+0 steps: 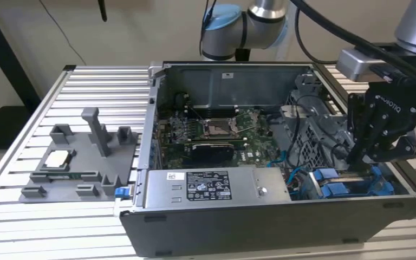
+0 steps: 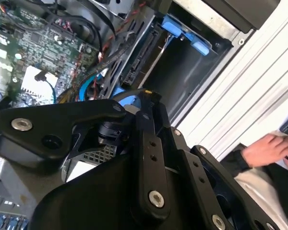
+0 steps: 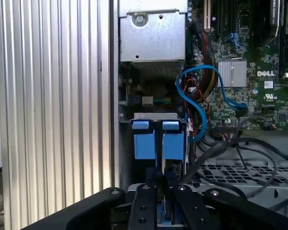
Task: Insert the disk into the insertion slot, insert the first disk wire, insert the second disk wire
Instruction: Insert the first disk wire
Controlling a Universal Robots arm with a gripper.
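My black gripper (image 1: 362, 165) reaches down into the drive cage at the exterior view's right end of the open computer case. In both wrist views its fingers (image 3: 144, 201) stand close together on the black plug end of a cable, a disk (image 3: 164, 213) (image 2: 126, 99) wire. The insertion slot (image 2: 182, 72) is the dark bay just beyond the fingertips, with blue tabs (image 2: 175, 26) at its far end. Two more blue carrier tabs (image 3: 140, 139) stand in the cage toward the power supply. A loose blue wire (image 3: 201, 91) loops beside the cage, close to a bundle of black and red wires.
The green motherboard (image 1: 215, 130) fills the middle of the case, and the labelled power-supply box (image 1: 208, 187) lies along its front. A grey parts fixture (image 1: 78, 162) sits on the ribbed aluminium table (image 1: 20, 216). A person's hand (image 2: 266, 148) is off beyond the table's edge.
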